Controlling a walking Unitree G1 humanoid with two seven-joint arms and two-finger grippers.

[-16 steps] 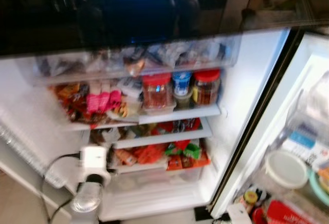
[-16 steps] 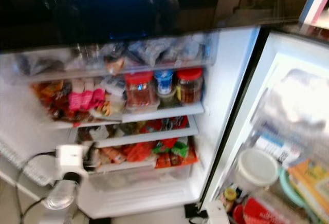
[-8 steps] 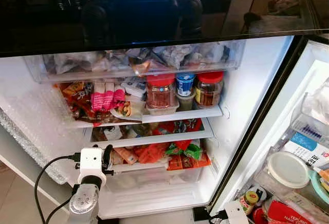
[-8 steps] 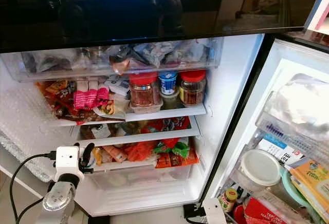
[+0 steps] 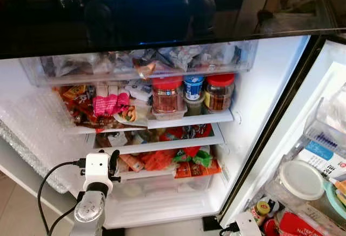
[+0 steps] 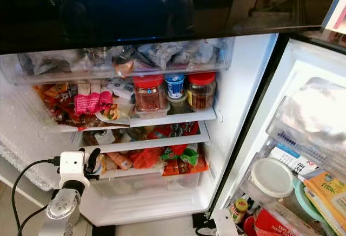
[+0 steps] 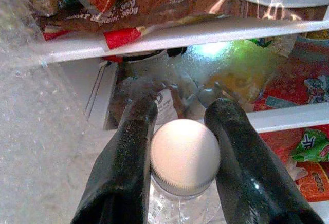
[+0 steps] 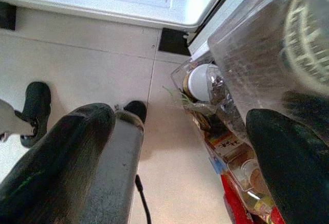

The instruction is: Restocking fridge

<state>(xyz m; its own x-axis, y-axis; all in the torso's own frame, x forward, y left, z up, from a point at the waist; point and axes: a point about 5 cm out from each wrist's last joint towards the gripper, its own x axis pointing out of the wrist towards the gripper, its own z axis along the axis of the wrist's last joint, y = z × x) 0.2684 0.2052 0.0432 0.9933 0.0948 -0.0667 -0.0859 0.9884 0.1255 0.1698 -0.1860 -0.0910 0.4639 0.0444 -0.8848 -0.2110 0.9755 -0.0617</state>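
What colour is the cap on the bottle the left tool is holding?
White. The bottle's cap sits between the left tool's fingers, clearest in the left wrist view.

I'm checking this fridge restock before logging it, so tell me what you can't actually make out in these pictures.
- Bottle in the left tool: the left wrist view shows its white cap; the body is cut off by the frame edge, contents unclear.
- Top drawer: the frosted front blurs the bags inside.
- Door shelf: cut off by the eye view's edge.
- Right tool: open above the floor; the clear container beside it is too close to identify.
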